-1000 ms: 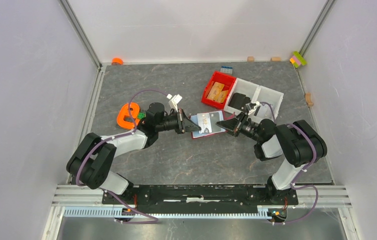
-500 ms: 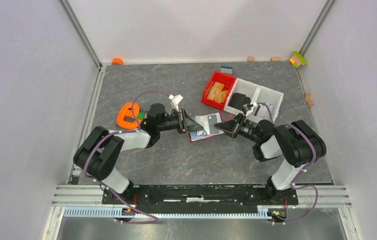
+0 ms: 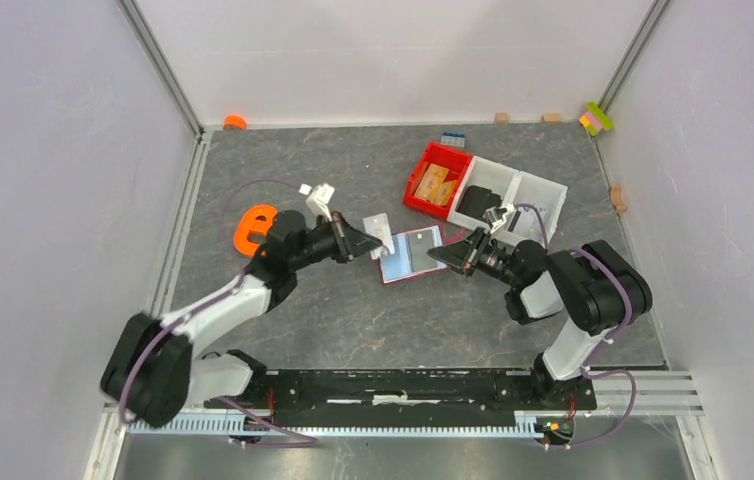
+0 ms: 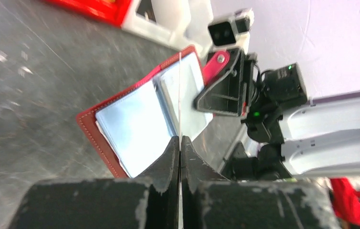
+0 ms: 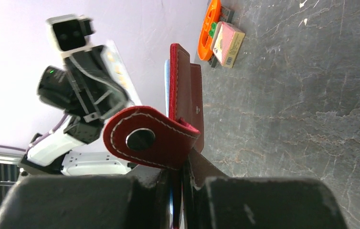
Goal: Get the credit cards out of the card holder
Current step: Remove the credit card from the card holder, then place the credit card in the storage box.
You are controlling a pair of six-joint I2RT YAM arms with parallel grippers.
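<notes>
Your left claw [image 3: 367,243] is pinched shut on a thin grey card [image 3: 378,226], seen edge-on between its fingers from the left wrist and held just beside the left edge of the card holder [image 3: 408,258]. The holder is spread open near the middle of the table [image 3: 353,310], between the two claws, with light blue cards [image 4: 135,129] showing in its pockets. Your right claw [image 3: 437,257] is clamped on the holder's right edge, by the snap strap [image 5: 144,138].
</notes>
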